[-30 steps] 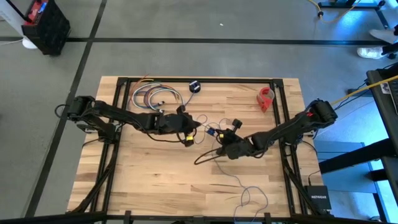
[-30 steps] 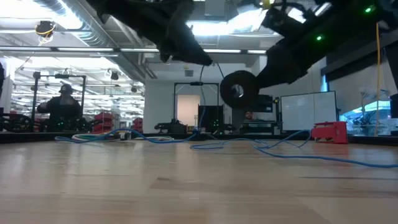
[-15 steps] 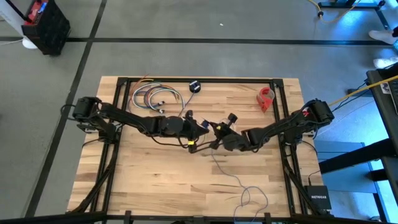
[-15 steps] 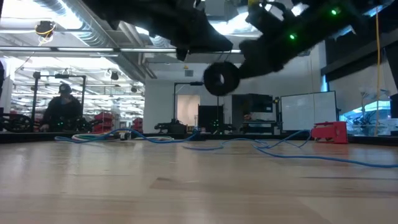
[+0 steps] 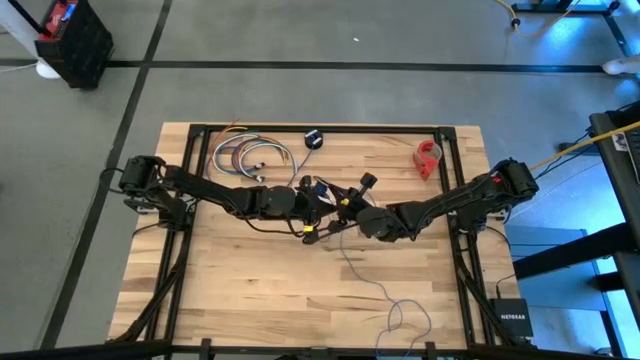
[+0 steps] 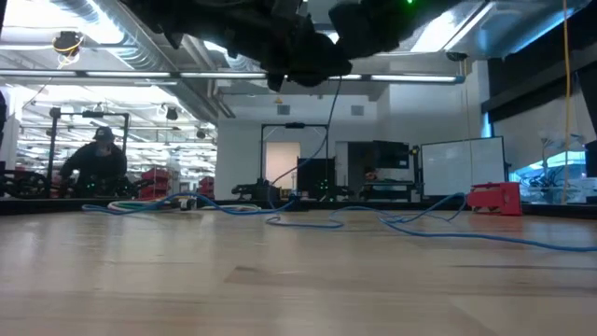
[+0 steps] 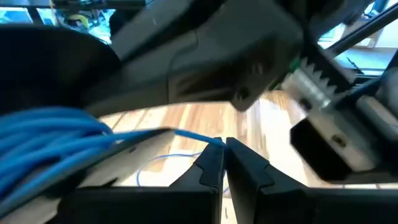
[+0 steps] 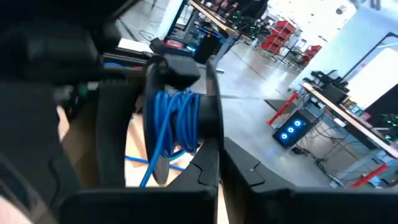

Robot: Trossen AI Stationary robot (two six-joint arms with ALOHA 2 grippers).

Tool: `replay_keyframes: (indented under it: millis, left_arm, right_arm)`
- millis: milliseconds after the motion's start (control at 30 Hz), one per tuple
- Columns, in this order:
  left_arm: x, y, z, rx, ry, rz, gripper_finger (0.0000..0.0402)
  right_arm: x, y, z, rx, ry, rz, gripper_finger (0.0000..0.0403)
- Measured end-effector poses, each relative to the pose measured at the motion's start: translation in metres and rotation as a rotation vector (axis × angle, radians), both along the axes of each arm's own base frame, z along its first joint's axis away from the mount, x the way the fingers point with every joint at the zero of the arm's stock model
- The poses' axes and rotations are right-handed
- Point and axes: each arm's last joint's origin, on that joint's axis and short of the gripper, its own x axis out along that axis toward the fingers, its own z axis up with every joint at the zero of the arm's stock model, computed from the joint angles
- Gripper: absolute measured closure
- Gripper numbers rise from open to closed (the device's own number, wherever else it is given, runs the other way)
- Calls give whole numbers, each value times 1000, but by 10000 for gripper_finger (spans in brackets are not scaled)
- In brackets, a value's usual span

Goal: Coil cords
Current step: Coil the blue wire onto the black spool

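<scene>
From overhead I see the 2 dark arms meet above the middle of the light wooden table [image 5: 240, 280], left gripper [image 5: 318, 197] almost against right gripper [image 5: 352, 203], so what sits between them is hidden there. My left wrist view shows its fingers together, nipping the thin blue-looking cord [image 7: 193, 137]. The right wrist view shows fingers together too, with the cord wound on the black round spool [image 8: 177, 121]; the rest trails toward the table's near edge.

Two dark jointed arms, black cables along links; small yellow marking by left claw [image 5: 316, 200]; green light on arm housing; right claw [image 5: 350, 203] fingers matt black, tapered.
</scene>
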Motion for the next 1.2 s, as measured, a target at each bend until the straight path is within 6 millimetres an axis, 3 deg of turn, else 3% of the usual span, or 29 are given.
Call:
replay_keyframes:
  millis: [333, 667, 1200]
  left_arm:
    - [1, 0, 4, 7, -25, -9, 394]
    - [1, -1, 2, 28, -10, -17, 394]
    - [0, 2, -2, 37, 20, -12, 394]
  right_arm:
    - [-17, 10, 34, -26, -56, 41, 398]
    - [-32, 6, 63, -16, -138, 70, 398]
    - [-48, 3, 88, 20, -234, 180, 398]
